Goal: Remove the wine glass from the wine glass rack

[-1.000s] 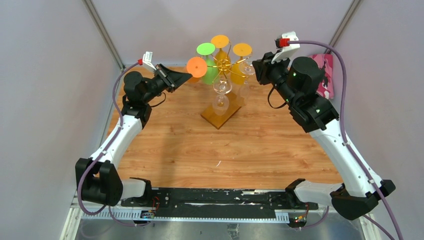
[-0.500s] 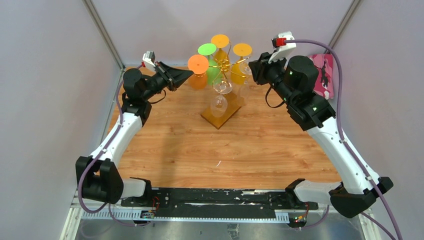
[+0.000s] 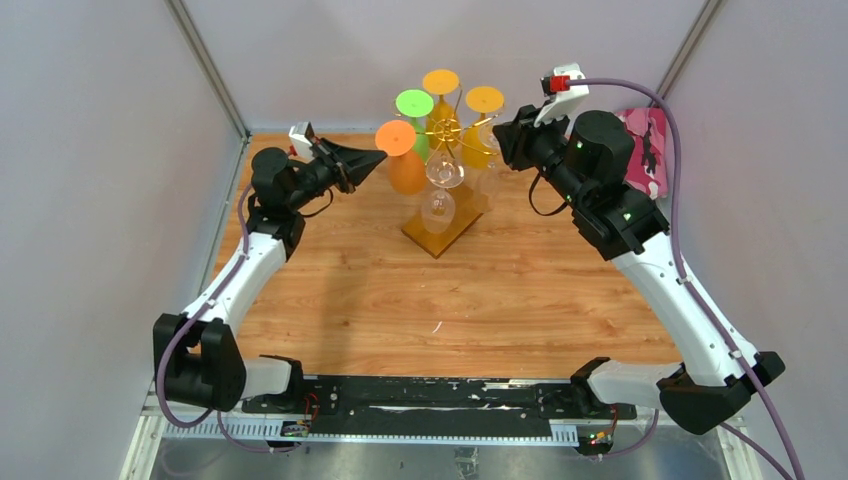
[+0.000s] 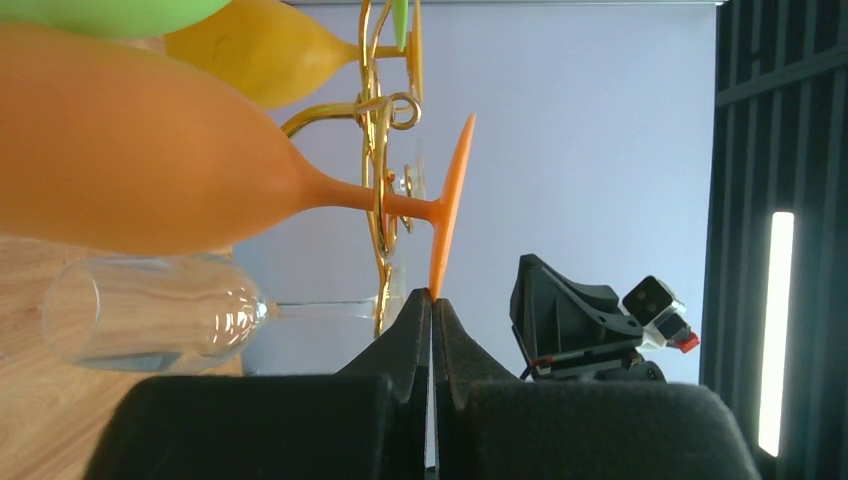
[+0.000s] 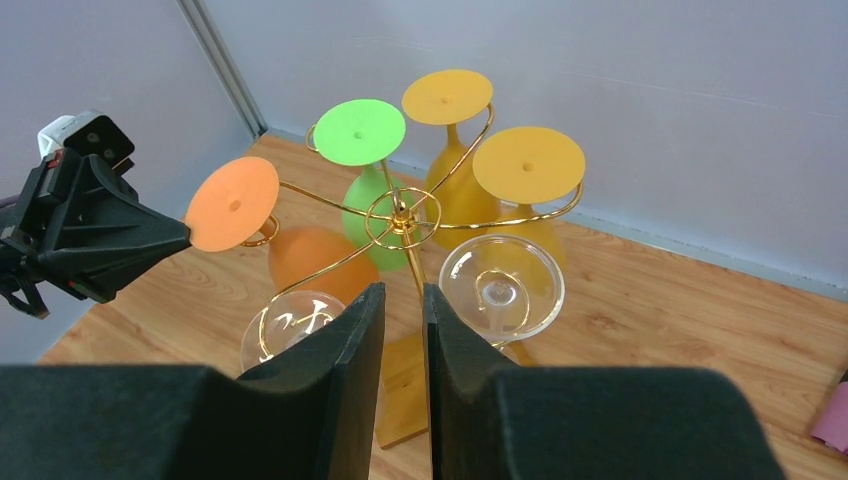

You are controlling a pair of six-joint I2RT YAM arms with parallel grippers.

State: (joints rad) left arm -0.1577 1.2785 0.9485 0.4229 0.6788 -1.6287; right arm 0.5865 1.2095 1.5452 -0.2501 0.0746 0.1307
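The wine glass rack (image 3: 444, 128) is gold wire on a wooden base (image 3: 440, 237), with several glasses hanging upside down. The orange wine glass (image 3: 407, 172) hangs on the left arm, and in the left wrist view its stem (image 4: 350, 195) crosses the gold wire (image 4: 380, 230). My left gripper (image 3: 380, 155) is shut, its tips (image 4: 432, 298) pinching the rim of the orange foot (image 5: 232, 203). My right gripper (image 3: 505, 135) hovers at the rack's right side, apart from it. Its jaws (image 5: 403, 295) stand slightly open with nothing between them.
A green glass (image 5: 358, 131), two yellow glasses (image 5: 447, 97) (image 5: 528, 163) and two clear glasses (image 5: 500, 290) (image 5: 290, 325) hang on the other arms. A pink object (image 3: 648, 150) lies at the far right against the wall. Grey walls enclose the wooden table (image 3: 450, 300).
My left gripper has turned almost in place, and the orange glass has tilted with it. The right gripper has edged a little toward the rack.
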